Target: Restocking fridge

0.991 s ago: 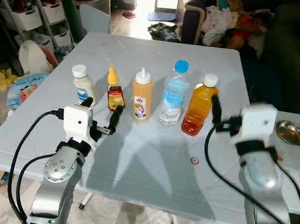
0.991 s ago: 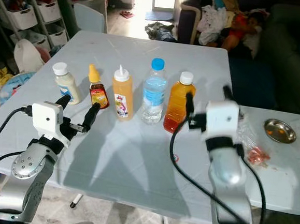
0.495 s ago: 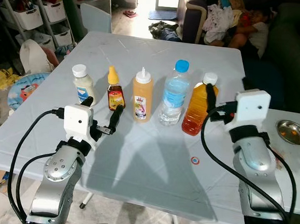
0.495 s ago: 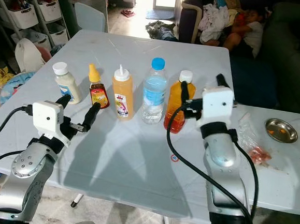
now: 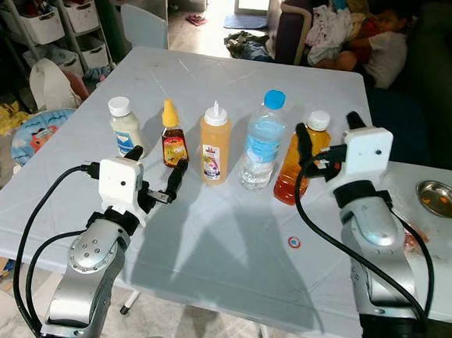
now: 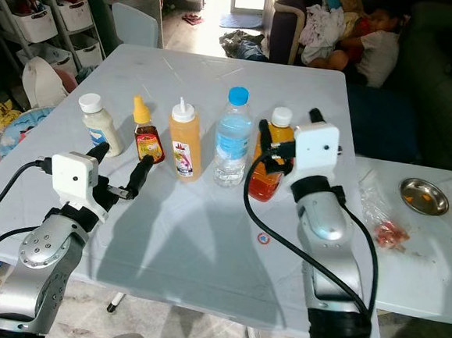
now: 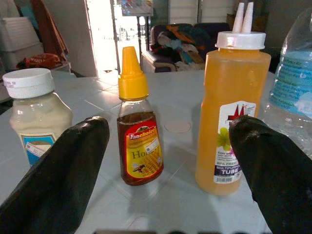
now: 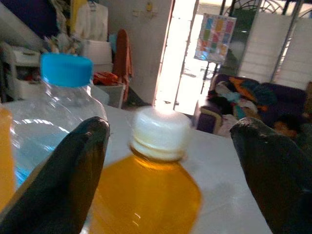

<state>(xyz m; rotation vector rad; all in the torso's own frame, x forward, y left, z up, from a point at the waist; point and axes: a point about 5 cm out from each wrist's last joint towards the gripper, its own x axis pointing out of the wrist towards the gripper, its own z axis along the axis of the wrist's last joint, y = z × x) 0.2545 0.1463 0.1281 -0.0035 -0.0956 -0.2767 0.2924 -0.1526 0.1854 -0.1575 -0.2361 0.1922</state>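
White plastic counter [image 5: 228,240] carries all five items in a row, so restocking looks barely begun: nothing is lifted. At the row's 3 o'clock end, the right end effector [image 5: 323,133] has its fingers spread either side of the amber oil bottle [image 5: 296,174], not yet closed. Next toward 9 o'clock stand the water bottle [image 5: 261,144], orange sauce bottle [image 5: 214,144], honey bottle [image 5: 173,137] and mayonnaise jar [image 5: 124,128]. The left end effector [image 5: 156,178] hovers, fingers spread, facing the honey.

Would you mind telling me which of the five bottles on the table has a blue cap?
The clear water bottle, fourth from the robot's left in the row; the others carry white or yellow tops, and it alone holds colourless liquid.
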